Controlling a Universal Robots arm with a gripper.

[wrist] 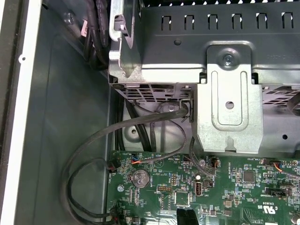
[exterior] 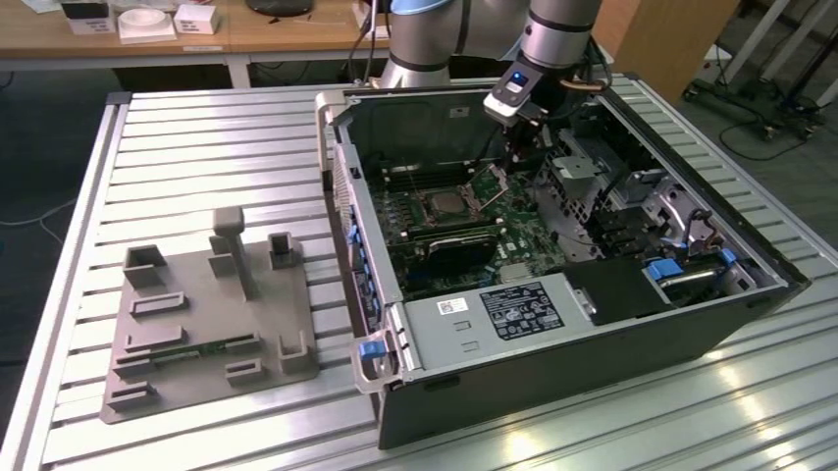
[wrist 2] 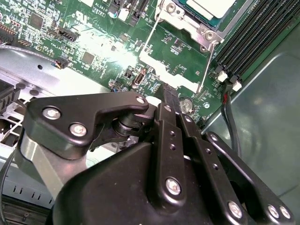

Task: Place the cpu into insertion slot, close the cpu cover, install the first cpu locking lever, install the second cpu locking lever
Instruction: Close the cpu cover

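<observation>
A ribbed silvery metal table (exterior: 196, 157) carries the work, and a long wooden desk (exterior: 235, 34) stands beyond its far edge. Toward the exterior view's left we see a grey moulded fixture tray (exterior: 210, 314) lying flat on the table. Toward the exterior view's right lies an open black computer case (exterior: 590, 353), its green circuit board (wrist 2: 93, 42) facing up. A grey power supply box (exterior: 485, 314) with a label sits at the near end of the case.

The grey robot arm (exterior: 556, 29) reaches down from the far side into the case, and its black tool (wrist 2: 169, 96) hangs low over the board. In the second wrist view we see the tool's fingers (wrist 2: 168, 112) drawn narrow, tips together with no gap that we can make out. They pinch nothing.

The small square silvery-grey cpu (wrist 2: 212, 5) lies flat inside the square, silvery-rimmed insertion slot (wrist 2: 180, 16). The silvery windowed cpu cover (wrist 2: 174, 77) stands raised off the slot, not closed, with green board showing through its window. The tool's tips are just beside the cover's free edge, on the side away from the cpu. Long black memory slots (wrist 2: 255, 33) run alongside the insertion slot. A round silver coin cell (wrist: 139, 178) sits on the board near the tool, and black cables (wrist: 93, 150) curl along the case wall.
</observation>
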